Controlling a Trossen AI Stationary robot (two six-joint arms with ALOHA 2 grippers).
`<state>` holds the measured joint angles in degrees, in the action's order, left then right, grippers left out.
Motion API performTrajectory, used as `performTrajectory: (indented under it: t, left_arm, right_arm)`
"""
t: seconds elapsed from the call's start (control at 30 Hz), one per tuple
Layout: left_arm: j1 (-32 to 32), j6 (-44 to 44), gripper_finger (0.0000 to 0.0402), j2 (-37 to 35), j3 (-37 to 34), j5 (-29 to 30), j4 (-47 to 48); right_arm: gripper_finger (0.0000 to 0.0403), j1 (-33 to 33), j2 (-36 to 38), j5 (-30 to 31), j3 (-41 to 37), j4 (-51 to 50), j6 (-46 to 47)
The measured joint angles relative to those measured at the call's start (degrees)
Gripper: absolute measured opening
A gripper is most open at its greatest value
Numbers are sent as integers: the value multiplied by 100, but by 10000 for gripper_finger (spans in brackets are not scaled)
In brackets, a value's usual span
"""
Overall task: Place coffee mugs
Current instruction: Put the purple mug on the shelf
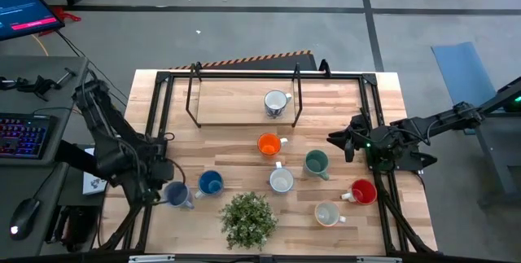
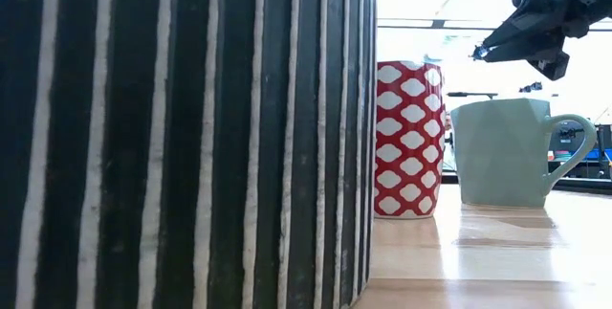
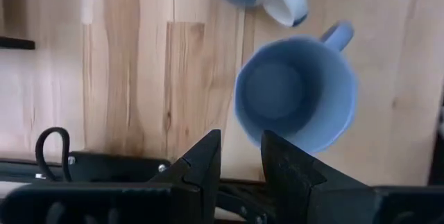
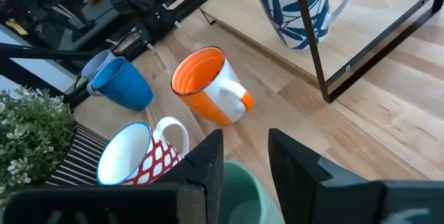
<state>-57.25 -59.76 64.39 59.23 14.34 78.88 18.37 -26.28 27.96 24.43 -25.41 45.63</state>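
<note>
Above the green mug (image 1: 316,163), right claw (image 1: 347,145) hovers slightly parted (empty); left claw (image 1: 159,180) likewise, nr grey-blue mug (image 1: 176,194).

Over the green mug (image 4: 239,196), the right end effector (image 4: 244,156) faces the orange mug (image 4: 208,85).

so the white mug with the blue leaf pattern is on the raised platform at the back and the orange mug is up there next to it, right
Not quite. The white mug with the blue leaf pattern does stand on the raised platform, but it is alone there. The orange mug sits on the table in front of the platform, apart from it. The high view shows this, and the right wrist view agrees.
</note>
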Motion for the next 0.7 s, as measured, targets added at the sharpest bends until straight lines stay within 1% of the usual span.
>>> performTrajectory:
  t: [0.2, 0.47, 0.6, 0.7]
  left_arm:
    - [-75, -154, 94, 49, -419, 186, -449]
    - [-31, -168, 94, 49, -1073, 144, -1269]
    - [97, -151, 94, 49, -1163, 125, -1305]
    - [224, 31, 94, 49, -1163, 127, -1288]
  right_arm:
    - [96, 0, 0, 16, 0, 0, 12]
    - [96, 0, 0, 27, 0, 0, 69]
    - [96, 0, 0, 23, 0, 0, 57]
    - [96, 0, 0, 6, 0, -2, 45]
